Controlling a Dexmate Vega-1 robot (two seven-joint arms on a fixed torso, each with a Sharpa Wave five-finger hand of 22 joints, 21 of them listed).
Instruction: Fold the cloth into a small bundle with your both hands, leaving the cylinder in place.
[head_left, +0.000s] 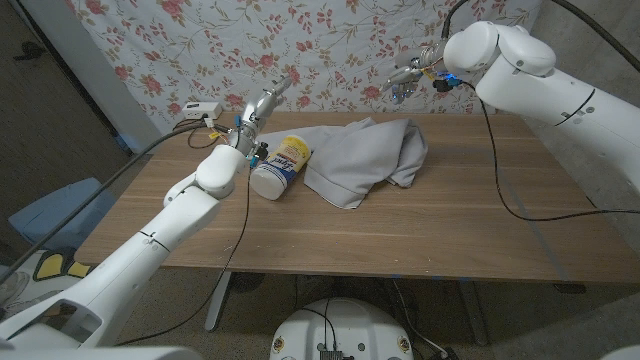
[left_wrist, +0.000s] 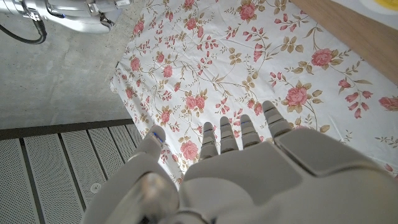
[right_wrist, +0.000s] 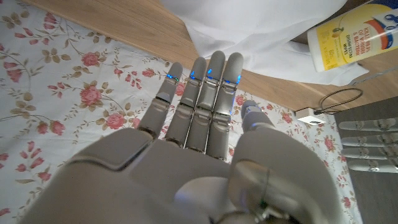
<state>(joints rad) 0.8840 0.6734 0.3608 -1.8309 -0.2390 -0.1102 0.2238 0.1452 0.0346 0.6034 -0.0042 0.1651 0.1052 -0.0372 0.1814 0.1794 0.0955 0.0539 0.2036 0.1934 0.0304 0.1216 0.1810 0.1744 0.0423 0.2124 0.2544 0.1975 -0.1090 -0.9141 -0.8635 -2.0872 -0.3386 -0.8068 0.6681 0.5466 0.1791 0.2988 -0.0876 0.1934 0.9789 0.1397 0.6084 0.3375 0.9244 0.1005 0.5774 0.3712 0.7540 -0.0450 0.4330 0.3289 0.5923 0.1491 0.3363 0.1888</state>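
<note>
The crumpled grey fabric cloth (head_left: 365, 158) lies at upper centre of the head view, its edge touching the toppled white-and-yellow plastic cylinder (head_left: 280, 167). The left hand (head_left: 262, 108) and right hand (head_left: 408, 75) hover empty, fingers extended. Risk: gathering the cloth could drag the cylinder

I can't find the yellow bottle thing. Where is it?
In the head view the cylinder lies on its side on the wooden table, left of the middle, touching the left edge of the grey cloth and beside the left hand.
</note>
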